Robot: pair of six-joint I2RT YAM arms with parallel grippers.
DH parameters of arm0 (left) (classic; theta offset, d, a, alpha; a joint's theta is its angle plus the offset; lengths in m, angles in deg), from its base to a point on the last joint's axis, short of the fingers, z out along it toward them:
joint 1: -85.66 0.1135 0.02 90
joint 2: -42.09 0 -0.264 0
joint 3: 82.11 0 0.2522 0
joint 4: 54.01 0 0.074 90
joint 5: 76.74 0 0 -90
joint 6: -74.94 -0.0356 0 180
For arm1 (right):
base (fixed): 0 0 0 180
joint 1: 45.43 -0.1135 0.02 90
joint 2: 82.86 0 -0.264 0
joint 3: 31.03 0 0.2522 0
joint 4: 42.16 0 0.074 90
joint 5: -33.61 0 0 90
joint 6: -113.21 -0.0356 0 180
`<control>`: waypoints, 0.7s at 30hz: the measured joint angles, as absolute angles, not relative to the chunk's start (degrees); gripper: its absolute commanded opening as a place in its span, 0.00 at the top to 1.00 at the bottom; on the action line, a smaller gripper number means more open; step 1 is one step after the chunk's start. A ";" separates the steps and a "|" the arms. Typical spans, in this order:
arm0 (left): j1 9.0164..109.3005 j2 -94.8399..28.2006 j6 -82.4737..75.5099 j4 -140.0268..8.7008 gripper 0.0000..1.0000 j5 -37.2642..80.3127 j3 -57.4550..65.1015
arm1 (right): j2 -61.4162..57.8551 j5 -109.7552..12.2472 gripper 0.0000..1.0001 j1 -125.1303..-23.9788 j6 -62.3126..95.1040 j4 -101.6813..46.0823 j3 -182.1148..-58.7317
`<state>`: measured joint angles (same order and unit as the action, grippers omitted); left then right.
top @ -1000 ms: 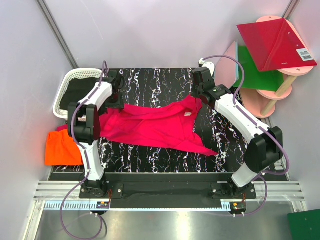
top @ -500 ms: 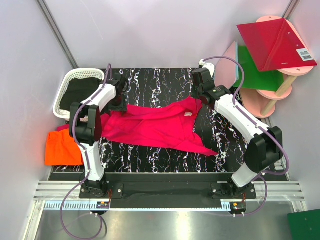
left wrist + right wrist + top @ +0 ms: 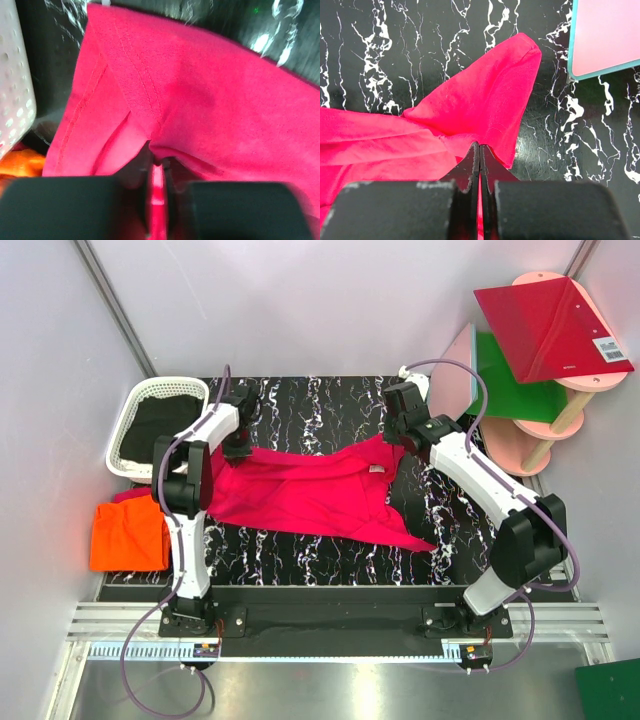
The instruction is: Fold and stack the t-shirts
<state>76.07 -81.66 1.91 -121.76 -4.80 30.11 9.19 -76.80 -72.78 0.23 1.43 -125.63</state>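
A hot pink t-shirt (image 3: 310, 490) lies spread and wrinkled across the black marbled table (image 3: 320, 405), its small white neck label toward the right. My left gripper (image 3: 238, 447) sits at the shirt's far left corner, shut on a fold of pink cloth (image 3: 210, 100) that runs between its jaws (image 3: 159, 162). My right gripper (image 3: 398, 440) is at the far right corner, shut on the pink cloth (image 3: 485, 95) pinched between its jaws (image 3: 479, 146). A bright orange t-shirt (image 3: 128, 535) lies bunched beside the table's left edge.
A white basket (image 3: 155, 420) with dark contents stands at the table's far left corner, close to my left gripper. To the right, a pink stand (image 3: 560, 410) carries stiff red (image 3: 550, 325) and green (image 3: 520, 390) panels; a pink panel edge (image 3: 605, 35) lies near my right gripper.
My left gripper has moved down onto the pink shirt's corner and has shut on the cloth. The right gripper has stayed shut on its corner.
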 measured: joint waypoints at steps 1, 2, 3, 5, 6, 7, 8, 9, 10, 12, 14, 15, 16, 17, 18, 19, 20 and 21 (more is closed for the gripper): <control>76.07 -82.40 1.69 -121.92 1.00 -4.98 31.31 | 8.99 -76.69 1.00 -72.78 0.18 1.45 -125.41; 76.07 -83.01 1.47 -122.20 1.00 -5.22 32.56 | 8.77 -76.60 1.00 -72.78 0.03 1.47 -125.26; 76.07 -83.38 1.39 -122.33 1.00 -5.41 33.63 | 8.56 -76.47 1.00 -72.78 -0.08 1.47 -125.12; 76.07 -83.47 1.34 -122.57 1.00 -6.05 35.22 | 7.94 -76.32 1.00 -72.78 -0.41 1.47 -124.80; 76.05 -83.36 1.34 -122.77 1.00 -6.48 35.90 | 7.62 -76.30 1.00 -72.78 -0.58 1.47 -124.64; 76.05 -83.16 1.34 -122.77 1.00 -6.83 36.23 | 7.27 -76.27 1.00 -72.78 -0.69 1.49 -124.53; 76.05 -82.60 1.34 -122.86 1.00 -7.40 36.29 | 6.96 -76.27 1.00 -72.78 -0.80 1.52 -124.47; 76.07 -81.92 1.32 -123.40 1.00 -7.99 36.27 | 6.70 -76.25 1.00 -72.78 -0.82 1.49 -124.47; 76.05 -81.07 1.32 -123.80 1.00 -8.56 36.27 | 6.30 -76.25 1.00 -72.78 -0.82 1.52 -124.47; 76.07 -78.14 1.32 -124.85 1.00 -10.29 36.21 | 5.58 -76.25 1.00 -72.78 -0.78 1.58 -124.58; 76.07 -74.55 1.34 -125.55 1.00 -12.19 36.21 | 5.10 -76.27 1.00 -72.78 -0.47 1.95 -125.43; 76.07 -72.26 1.36 -125.79 1.00 -13.24 36.21 | 4.93 -76.27 1.00 -72.78 -0.27 2.06 -126.11; 76.07 -69.77 1.39 -126.05 1.00 -14.33 36.27 | 4.66 -76.27 1.00 -72.78 0.03 2.28 -126.87; 76.07 -67.12 1.41 -126.40 1.00 -15.40 36.43 | 4.34 -76.27 1.00 -72.78 0.45 2.65 -127.92; 76.07 -64.32 1.45 -126.66 1.00 -16.43 36.73 | 3.81 -76.23 1.00 -72.78 0.75 2.83 -128.77; 76.07 -62.23 1.45 -126.73 1.00 -17.09 36.91 | 2.81 -76.23 1.00 -72.78 1.26 3.09 -129.76; 76.07 -59.67 1.56 -126.79 1.00 -17.63 36.91 | 1.87 -76.23 1.00 -72.78 1.58 3.20 -130.30; 76.07 -57.57 1.76 -127.01 1.00 -17.98 36.91 | 0.49 -76.19 1.00 -72.78 2.06 3.40 -130.89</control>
